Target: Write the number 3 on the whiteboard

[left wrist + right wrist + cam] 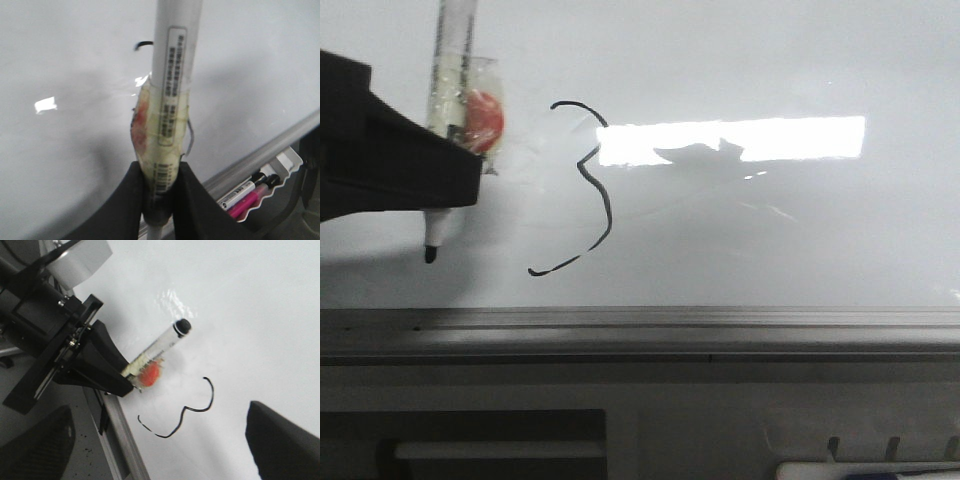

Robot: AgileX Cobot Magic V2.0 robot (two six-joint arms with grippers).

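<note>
The whiteboard [770, 230] fills the front view, and a thin black number 3 [588, 190] is drawn left of its middle. My left gripper [470, 175] is shut on a white marker pen [453, 60] wrapped in tape with a red patch. The pen's black tip [429, 254] points down, left of the 3 and apart from its line. In the left wrist view the fingers [192, 200] clamp the pen [176, 75], which hides most of the 3 [144, 45]. My right gripper [159, 440] hangs open over the board near the 3 [186, 412], holding nothing.
A grey metal frame edge [640, 325] runs along the board's near side. A tray [286, 167] beside the frame holds a black-capped marker [240, 192] and a pink one [250, 201]. A bright rectangular reflection [740, 138] lies right of the 3.
</note>
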